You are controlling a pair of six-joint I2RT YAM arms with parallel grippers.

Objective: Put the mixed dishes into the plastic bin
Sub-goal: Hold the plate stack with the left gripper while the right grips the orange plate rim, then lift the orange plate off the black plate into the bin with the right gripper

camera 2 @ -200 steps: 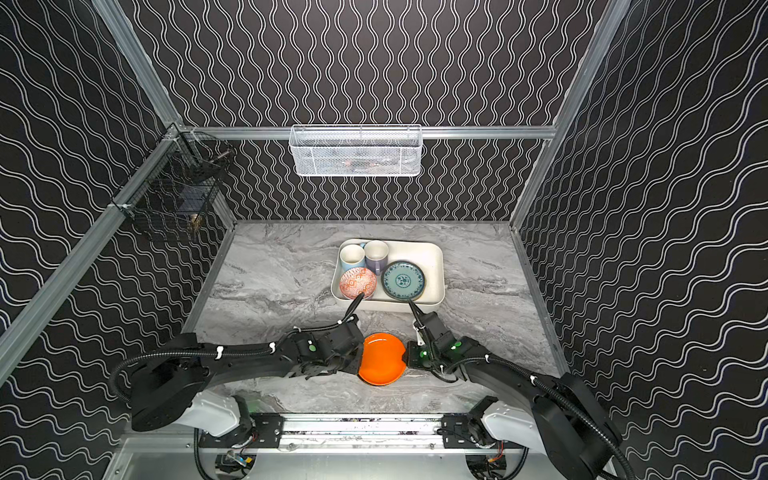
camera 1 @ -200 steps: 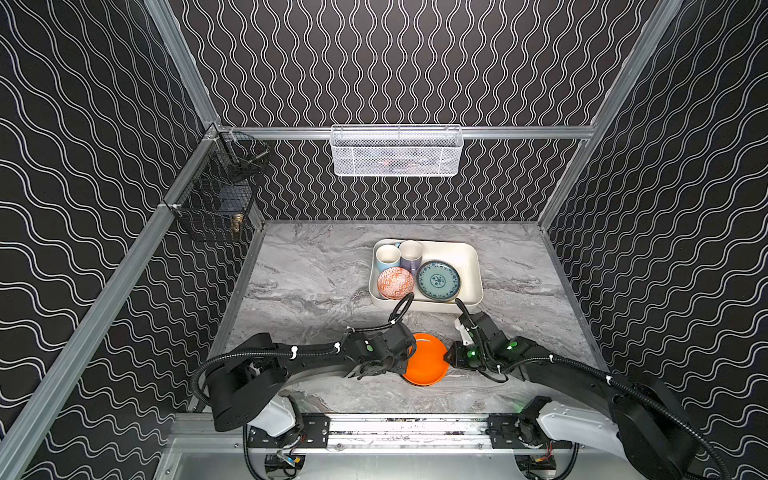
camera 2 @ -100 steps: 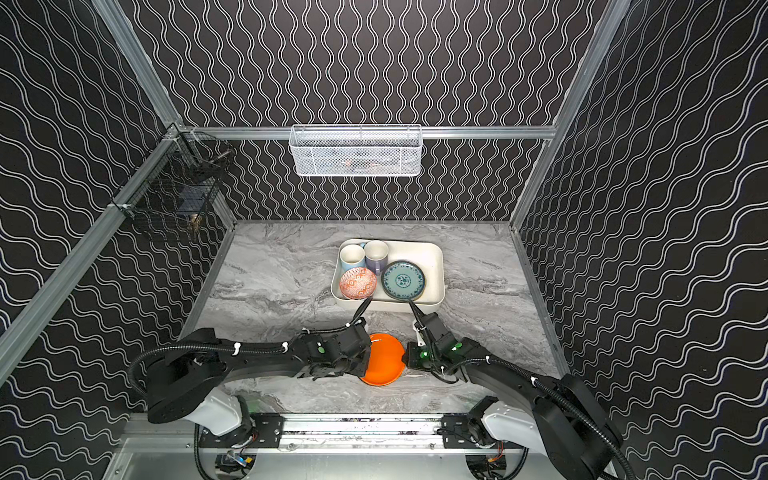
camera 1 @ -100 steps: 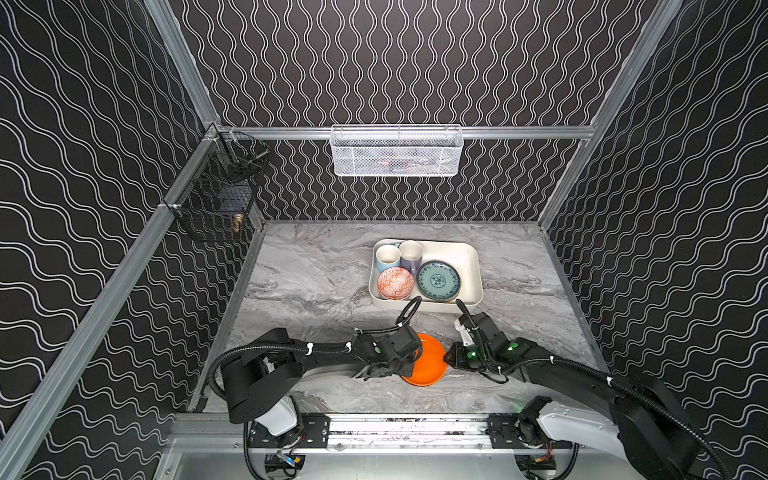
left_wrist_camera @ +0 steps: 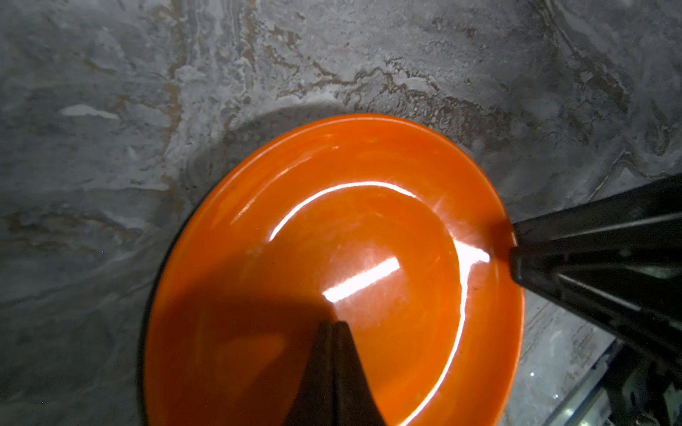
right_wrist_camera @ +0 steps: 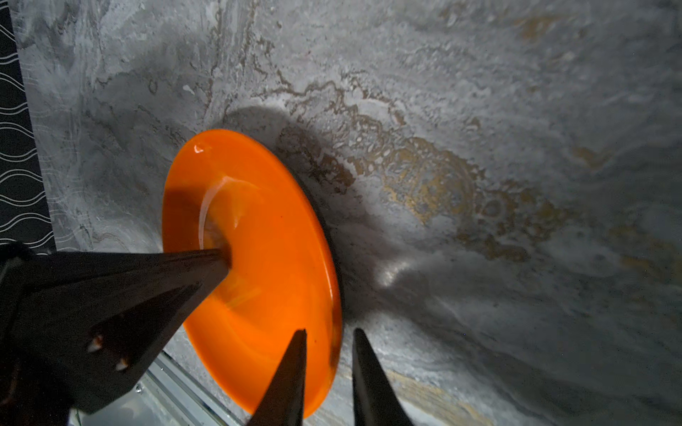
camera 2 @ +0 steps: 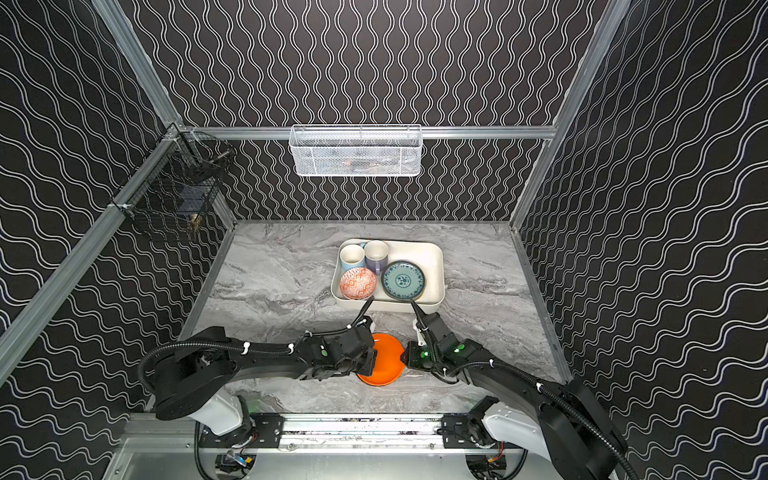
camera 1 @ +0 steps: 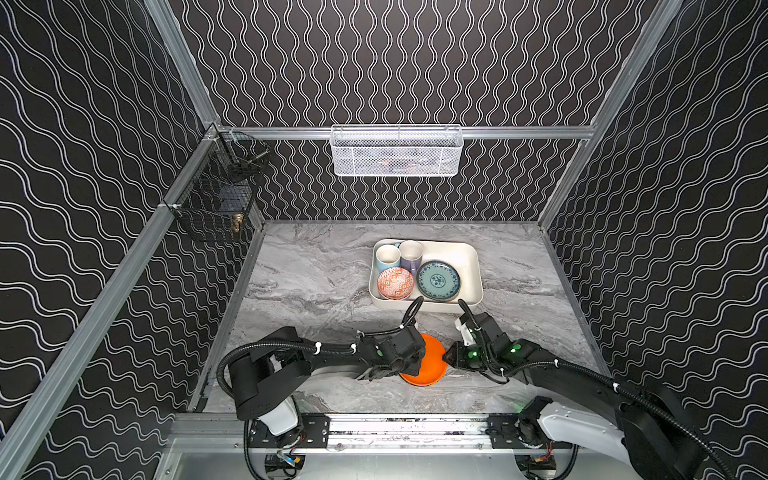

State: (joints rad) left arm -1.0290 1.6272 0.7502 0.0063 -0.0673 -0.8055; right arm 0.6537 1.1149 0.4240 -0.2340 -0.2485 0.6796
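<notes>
surface: grey marble tabletop [camera 1: 324, 282]
room: black walls [camera 1: 395, 62] with white wavy lines, metal rail [camera 1: 519, 132] along the far wall; white mesh basket [camera 1: 397, 151] hangs on that rail, black wire basket [camera 1: 216, 203] on the left wall
bin: cream bin [camera 1: 467, 257], far centre of the tabletop; holds a light-blue mug [camera 1: 387, 257] and a lilac mug [camera 1: 410, 252] in its far left corner, a patterned bowl [camera 1: 395, 283] near left, and a teal plate [camera 1: 439, 280] just right of the bowl
orange plate: orange plate [camera 1: 432, 365] outside the bin, near centre, between the two grippers
change: a second ago the left gripper sat at the plate's left edge, now it reaches over the plate's left part; right gripper, plate and bin contents as before
left gripper: left gripper [left_wrist_camera: 334, 326] fully closed, tips together, touching the plate's inner face, holding nothing
right gripper: right gripper [right_wrist_camera: 328, 332] narrow, pinching the plate's right rim; one of its fingers [right_wrist_camera: 291, 365] over the face, the other outside the rim
</notes>
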